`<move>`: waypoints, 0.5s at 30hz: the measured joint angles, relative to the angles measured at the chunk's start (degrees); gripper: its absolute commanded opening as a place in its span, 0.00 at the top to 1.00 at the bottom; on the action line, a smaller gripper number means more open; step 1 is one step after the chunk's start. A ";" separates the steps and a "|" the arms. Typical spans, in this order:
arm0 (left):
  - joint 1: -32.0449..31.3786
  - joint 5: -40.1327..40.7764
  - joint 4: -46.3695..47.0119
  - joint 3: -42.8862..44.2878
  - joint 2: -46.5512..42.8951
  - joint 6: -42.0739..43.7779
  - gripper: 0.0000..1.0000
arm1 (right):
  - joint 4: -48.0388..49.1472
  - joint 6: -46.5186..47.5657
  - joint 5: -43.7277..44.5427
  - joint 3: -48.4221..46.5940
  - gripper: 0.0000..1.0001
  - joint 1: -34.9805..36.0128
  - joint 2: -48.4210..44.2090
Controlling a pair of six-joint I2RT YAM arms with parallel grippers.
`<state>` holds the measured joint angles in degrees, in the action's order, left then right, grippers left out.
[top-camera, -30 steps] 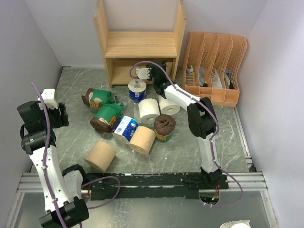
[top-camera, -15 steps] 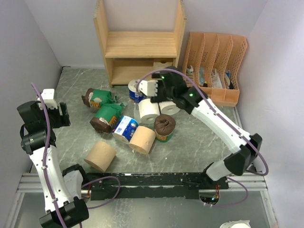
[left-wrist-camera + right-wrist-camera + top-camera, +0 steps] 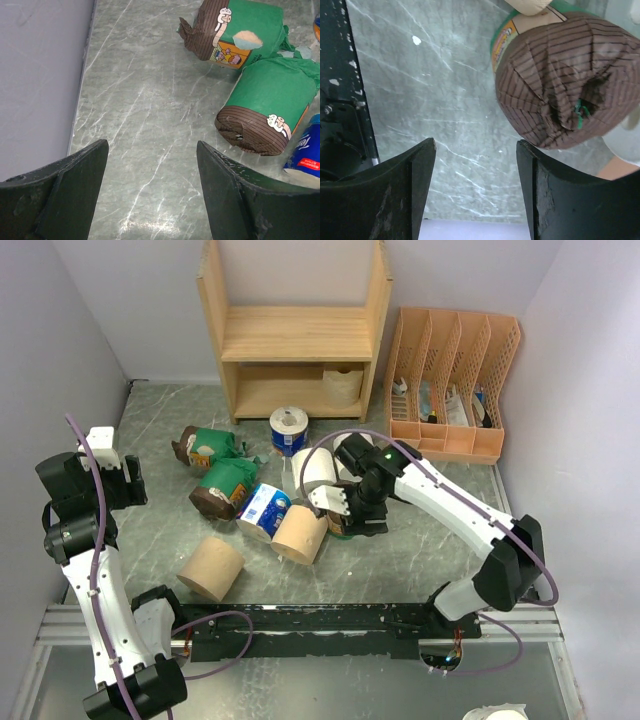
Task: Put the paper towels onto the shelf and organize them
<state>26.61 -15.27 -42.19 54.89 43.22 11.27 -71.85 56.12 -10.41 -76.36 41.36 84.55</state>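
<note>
The right gripper (image 3: 475,192), fingers spread and empty, is held just beside a brown-capped, green-wrapped paper roll (image 3: 565,85) on the grey marbled table (image 3: 420,90). The left gripper (image 3: 152,192) is spread too, with nothing grasped. One white roll (image 3: 343,386) is seen on the lower tier of the light wooden shelf (image 3: 297,335).

blue-and-white roll (image 3: 307,150) partly beyond left wrist view's edge

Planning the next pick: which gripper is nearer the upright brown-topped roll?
Right. The right gripper hovers open right beside the brown-topped roll; the left gripper is far off near the left wall, beyond the green-wrapped rolls.
</note>
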 measured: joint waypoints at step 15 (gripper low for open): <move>0.02 0.85 0.44 -0.22 0.07 -0.22 0.19 | 14.10 -4.15 -2.54 4.83 0.39 0.81 -2.75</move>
<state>26.63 -14.41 -41.76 54.68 43.29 11.05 -57.76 51.96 -12.95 -71.53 42.17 81.80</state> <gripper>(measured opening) 0.814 0.621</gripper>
